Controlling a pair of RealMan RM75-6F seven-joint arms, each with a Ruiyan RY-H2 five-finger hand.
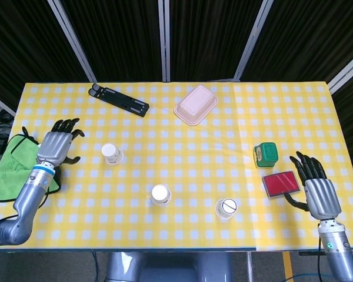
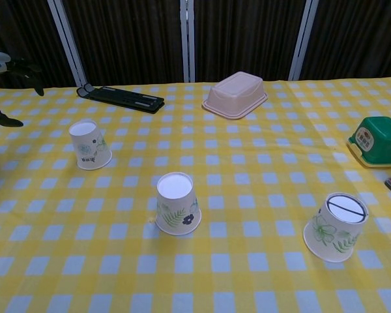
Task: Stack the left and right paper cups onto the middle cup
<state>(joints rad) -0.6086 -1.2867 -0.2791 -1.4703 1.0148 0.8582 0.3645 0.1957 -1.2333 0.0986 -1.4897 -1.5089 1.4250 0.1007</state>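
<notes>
Three paper cups stand upside down on the yellow checked table (image 1: 182, 147). The left cup (image 1: 112, 154) (image 2: 90, 144) is furthest from me, the middle cup (image 1: 160, 194) (image 2: 177, 203) is nearer, and the right cup (image 1: 226, 208) (image 2: 335, 226) is nearest the front edge. My left hand (image 1: 57, 141) (image 2: 6, 78) hovers open, fingers spread, a short way left of the left cup. My right hand (image 1: 316, 187) is open at the table's right edge, far from the right cup; the chest view does not show it.
A green cloth (image 1: 17, 167) lies at the left edge under my left forearm. A black folded stand (image 1: 119, 99) and a pink lidded box (image 1: 195, 104) sit at the back. A green box (image 1: 266, 154) and a red card (image 1: 280, 184) lie near my right hand.
</notes>
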